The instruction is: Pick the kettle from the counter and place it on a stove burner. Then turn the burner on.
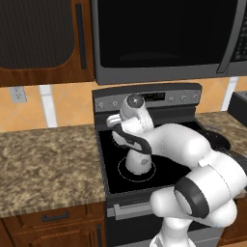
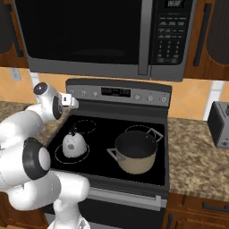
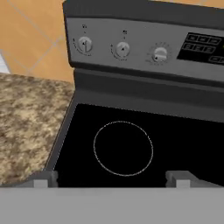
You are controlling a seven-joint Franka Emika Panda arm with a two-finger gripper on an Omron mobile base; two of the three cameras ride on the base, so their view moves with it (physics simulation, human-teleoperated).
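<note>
Right base view shows us the kettle (image 2: 73, 144) already seated on the front-left stove burner (image 2: 58, 155), beside the tan pot (image 2: 135, 153). What remains for us is turning that burner on at the knobs (image 3: 84, 44). Our gripper (image 3: 111, 178) is spread wide and empty, its tips apart over the rear ring (image 3: 123, 148). Which knob governs which burner, we cannot make out.

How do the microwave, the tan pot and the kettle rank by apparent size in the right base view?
1. microwave, by far the largest.
2. tan pot.
3. kettle, smallest, standing on the front left stove burner.
</note>
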